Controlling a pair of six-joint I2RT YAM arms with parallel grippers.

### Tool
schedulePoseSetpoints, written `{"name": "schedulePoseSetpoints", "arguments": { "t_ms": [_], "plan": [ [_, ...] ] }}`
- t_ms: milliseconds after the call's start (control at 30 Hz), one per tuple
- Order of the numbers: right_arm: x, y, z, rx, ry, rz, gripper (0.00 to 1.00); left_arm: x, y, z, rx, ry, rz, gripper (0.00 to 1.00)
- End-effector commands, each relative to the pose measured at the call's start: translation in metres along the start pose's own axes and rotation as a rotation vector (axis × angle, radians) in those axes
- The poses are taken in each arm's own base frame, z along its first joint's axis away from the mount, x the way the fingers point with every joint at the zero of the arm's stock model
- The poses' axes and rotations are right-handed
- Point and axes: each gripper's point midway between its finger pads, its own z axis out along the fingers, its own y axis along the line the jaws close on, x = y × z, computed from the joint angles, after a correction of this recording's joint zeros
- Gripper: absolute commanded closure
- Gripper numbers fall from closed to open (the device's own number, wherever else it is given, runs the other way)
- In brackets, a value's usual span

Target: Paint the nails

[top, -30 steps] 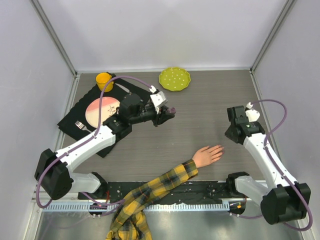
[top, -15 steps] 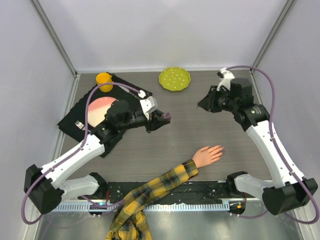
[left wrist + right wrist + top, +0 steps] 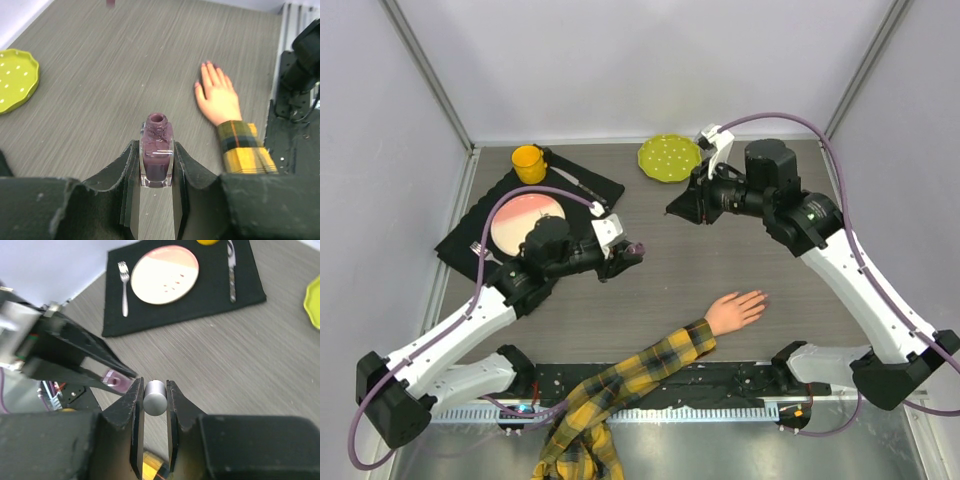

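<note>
The mannequin hand (image 3: 735,310) lies palm down on the table, its yellow-and-black plaid sleeve (image 3: 640,375) running to the near edge. In the left wrist view the hand (image 3: 218,100) shows pinkish nails (image 3: 205,65) at its fingertips. My left gripper (image 3: 632,250) is shut on an uncapped bottle of purple polish (image 3: 156,155), held upright, left of and beyond the hand. My right gripper (image 3: 676,208) is shut on a silver cylindrical cap (image 3: 154,397) and hangs above the table, beyond the left gripper. The bottle (image 3: 114,380) shows just left of the right gripper's fingers.
A black placemat (image 3: 485,215) at the back left carries a pink plate (image 3: 525,222), a fork (image 3: 480,250) and a knife (image 3: 575,183). A yellow cup (image 3: 527,162) stands at its far corner. A green dotted plate (image 3: 669,157) lies at the back middle.
My right arm has swung from the right side up and across to the back middle, now facing left. My left gripper has drawn back toward the near left with the bottle.
</note>
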Motion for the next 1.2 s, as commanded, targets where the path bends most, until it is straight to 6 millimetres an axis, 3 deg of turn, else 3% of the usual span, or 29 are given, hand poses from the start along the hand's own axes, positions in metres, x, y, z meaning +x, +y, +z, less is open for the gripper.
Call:
{"name": "schedulePoseSetpoints", "arguments": {
  "t_ms": [0, 300, 433, 800, 1167],
  "plan": [
    [-0.021, 0.035, -0.011, -0.153, -0.042, -0.081, 0.99, -0.007, 0.005, 0.001, -0.018, -0.004, 0.034, 1.0],
    [0.003, 0.064, 0.008, -0.265, 0.036, -0.114, 0.99, -0.015, 0.0, 0.002, 0.003, -0.056, 0.009, 1.0],
    [0.009, 0.068, 0.016, -0.275, 0.065, -0.124, 0.99, -0.014, 0.0, 0.003, 0.004, -0.05, 0.004, 1.0],
    [0.017, 0.056, 0.022, -0.204, 0.091, -0.132, 0.99, -0.013, 0.002, 0.002, -0.01, -0.05, 0.01, 1.0],
    [0.021, 0.06, 0.027, -0.232, 0.111, -0.124, 0.99, -0.015, 0.002, 0.001, -0.011, -0.057, 0.013, 1.0]
  ]
}}
